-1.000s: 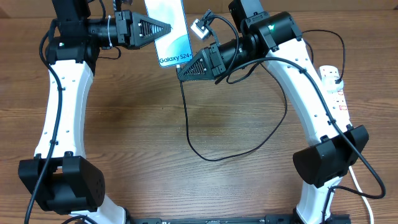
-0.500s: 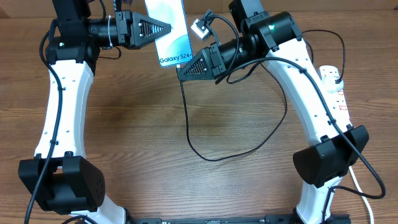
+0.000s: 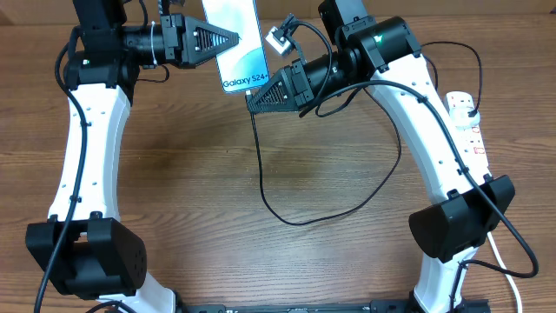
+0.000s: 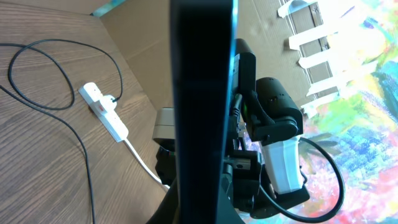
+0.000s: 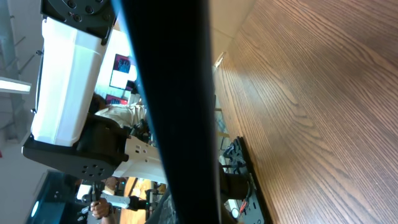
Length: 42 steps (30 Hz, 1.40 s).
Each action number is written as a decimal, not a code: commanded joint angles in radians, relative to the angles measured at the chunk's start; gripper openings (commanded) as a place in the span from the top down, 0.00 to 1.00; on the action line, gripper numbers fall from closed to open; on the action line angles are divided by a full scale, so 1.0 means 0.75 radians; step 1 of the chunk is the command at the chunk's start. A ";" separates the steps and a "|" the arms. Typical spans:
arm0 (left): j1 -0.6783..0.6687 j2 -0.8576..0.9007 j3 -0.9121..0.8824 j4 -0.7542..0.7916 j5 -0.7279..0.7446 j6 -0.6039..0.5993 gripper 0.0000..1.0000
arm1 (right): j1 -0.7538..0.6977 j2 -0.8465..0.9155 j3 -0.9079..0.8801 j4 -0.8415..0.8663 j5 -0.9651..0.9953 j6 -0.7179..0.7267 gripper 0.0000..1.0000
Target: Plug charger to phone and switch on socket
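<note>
- L hand [image 3: 231, 39]: clamped on the phone [image 3: 243, 52], gripping its L long edge, approx. halfway along what shows.
- Phone is held up off the bench [image 3: 217, 174] at the far side, btwn the two arms. In the overhead view the screen faces the cam, w/ the "Galaxy S24+" text at the lower end. The top end runs out of frame.
- L wrist view: phone shows edge-on, as a dark upright band through the centre.
- R hand [image 3: 254, 101]: tip sits just beside the phone's lower R corner, pointing left. It's shut, but can't tell if it grips anything; overhead shows it only as one dark wedge.
- R wrist view: a dark band fills the middle w/ bench wood to the right. No gap visible btwn the fingers there either.
- Charger [image 3: 300, 219]: thin blk cable drops from under the R hand's tip, right below the phone's lower end, then lies in a wide loop on the bench centre and climbs back under the R arm toward the R side.
- Connector tip is hidden by the R hand, so can't tell if it's in the phone's port.
- Socket [image 3: 476, 139]: white strip flat on the bench at the far R edge, partly behind the R arm. A white plug sits at its far end in both the overhead and L wrist views.
- Red switches too small to read, on/off unclear.
</note>
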 commanded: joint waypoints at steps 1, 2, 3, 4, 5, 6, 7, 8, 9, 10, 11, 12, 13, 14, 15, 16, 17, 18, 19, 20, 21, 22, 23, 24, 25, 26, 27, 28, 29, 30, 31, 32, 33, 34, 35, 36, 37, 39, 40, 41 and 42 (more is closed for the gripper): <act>-0.033 -0.011 0.020 0.001 0.072 -0.022 0.96 | 0.013 -0.041 0.010 0.040 -0.032 0.004 0.96; -0.033 -0.011 0.020 0.000 0.072 -0.022 0.96 | 0.013 -0.041 0.010 0.041 -0.032 0.004 0.96; -0.033 -0.011 0.020 0.001 0.072 -0.022 0.96 | 0.013 -0.041 0.010 0.041 -0.032 0.004 0.96; -0.033 -0.011 0.020 0.001 0.072 -0.021 0.96 | 0.013 -0.041 0.010 0.041 -0.032 0.004 0.96; -0.033 -0.011 0.020 0.001 0.072 -0.017 0.96 | 0.013 -0.041 0.010 0.041 -0.042 0.009 0.96; -0.033 -0.011 0.020 0.001 0.072 -0.017 0.96 | 0.013 -0.041 0.010 0.041 -0.057 0.009 0.96; -0.033 -0.011 0.020 0.001 0.072 -0.016 0.96 | 0.013 -0.041 0.010 0.044 -0.062 0.009 0.96; -0.033 -0.011 0.020 0.001 0.072 -0.006 0.96 | 0.013 -0.041 0.010 0.044 -0.062 0.009 0.96; -0.033 -0.011 0.020 0.001 0.072 0.003 0.96 | 0.013 -0.041 0.010 0.044 -0.062 0.009 0.96; -0.033 -0.011 0.020 0.001 0.072 0.003 0.96 | 0.013 -0.041 0.010 0.044 -0.062 0.009 0.96; -0.033 -0.011 0.020 0.001 0.072 0.004 0.96 | 0.013 -0.041 0.010 0.044 -0.062 0.009 0.96; -0.033 -0.011 0.020 0.001 0.072 0.004 0.96 | 0.013 -0.041 0.010 0.044 -0.062 0.009 0.96; -0.033 -0.011 0.020 0.001 0.072 0.016 0.96 | 0.013 -0.041 0.010 0.044 -0.062 0.009 0.96; -0.033 -0.011 0.020 0.001 0.072 0.018 0.96 | 0.013 -0.041 0.010 0.044 -0.062 0.009 0.96; -0.033 -0.011 0.020 0.001 0.072 0.019 0.96 | 0.012 -0.041 0.010 0.044 -0.062 0.009 0.96; -0.033 -0.011 0.020 0.001 0.072 0.023 0.96 | 0.010 -0.041 0.010 0.044 -0.062 0.009 0.96; -0.033 -0.011 0.020 0.001 0.072 0.023 0.96 | 0.006 -0.041 0.010 0.044 -0.062 0.009 0.96; -0.033 -0.011 0.020 0.001 0.072 0.025 0.96 | 0.004 -0.041 0.010 0.044 -0.062 0.009 0.96; -0.033 -0.011 0.020 0.001 0.072 0.035 0.96 | 0.004 -0.041 0.010 0.044 -0.062 0.009 0.96; -0.033 -0.011 0.020 0.001 0.072 0.043 0.96 | 0.004 -0.041 0.010 0.044 -0.062 0.009 0.96; -0.033 -0.011 0.020 0.001 0.072 0.043 0.96 | 0.004 -0.041 0.010 0.043 -0.062 0.009 0.96; -0.033 -0.011 0.020 0.001 0.072 0.044 0.96 | 0.004 -0.041 0.010 0.043 -0.063 0.009 0.96; -0.033 -0.011 0.020 0.001 0.072 0.044 0.96 | 0.004 -0.041 0.010 0.044 -0.072 0.009 0.96; -0.033 -0.011 0.020 0.001 0.072 0.044 0.96 | 0.004 -0.041 0.010 0.044 -0.080 0.009 0.96; -0.033 -0.011 0.020 0.001 0.072 0.045 0.96 | 0.004 -0.041 0.010 0.044 -0.082 0.009 0.96; -0.033 -0.011 0.020 0.001 0.072 0.045 0.96 | 0.004 -0.041 0.010 0.044 -0.082 0.009 0.96; -0.033 -0.011 0.020 0.001 0.072 0.044 0.96 | 0.004 -0.041 0.010 0.044 -0.081 0.009 0.96; -0.033 -0.011 0.020 0.001 0.072 0.044 0.96 | 0.004 -0.041 0.010 0.045 -0.082 0.009 0.96; -0.033 -0.011 0.020 0.001 0.072 0.044 0.96 | 0.004 -0.041 0.010 0.044 -0.081 0.008 0.96; -0.033 -0.011 0.020 0.001 0.072 0.043 0.96 | 0.004 -0.041 0.010 0.045 -0.081 0.008 0.96; -0.033 -0.011 0.020 0.001 0.072 0.043 0.96 | 0.004 -0.041 0.010 0.047 -0.081 0.008 0.96; -0.033 -0.011 0.020 0.001 0.072 0.043 0.96 | 0.004 -0.041 0.010 0.050 -0.081 0.008 0.96; -0.033 -0.011 0.020 0.001 0.072 0.040 0.96 | 0.004 -0.041 0.010 0.050 -0.077 0.008 0.96; -0.033 -0.011 0.020 0.000 0.072 0.030 0.96 | 0.004 -0.041 0.010 0.049 -0.059 0.009 0.96; -0.033 -0.011 0.020 0.000 0.072 0.019 0.96 | 0.004 -0.041 0.010 0.047 -0.028 0.010 0.96; -0.033 -0.011 0.020 0.000 0.072 0.011 0.96 | 0.004 -0.041 0.010 0.044 -0.016 0.014 0.96; -0.033 -0.011 0.020 0.000 0.072 0.012 0.96 | 0.004 -0.041 0.010 0.046 -0.016 0.024 0.96; -0.033 -0.011 0.020 0.001 0.072 0.012 0.96 | 0.004 -0.041 0.010 0.046 -0.017 0.024 0.96; -0.033 -0.011 0.020 0.001 0.072 0.012 0.96 | 0.004 -0.041 0.010 0.046 -0.018 0.024 0.96; -0.033 -0.011 0.020 0.001 0.072 0.012 0.96 | 0.004 -0.041 0.010 0.046 -0.027 0.024 0.96; -0.033 -0.011 0.020 0.001 0.072 0.012 0.96 | 0.004 -0.041 0.010 0.046 -0.043 0.024 0.96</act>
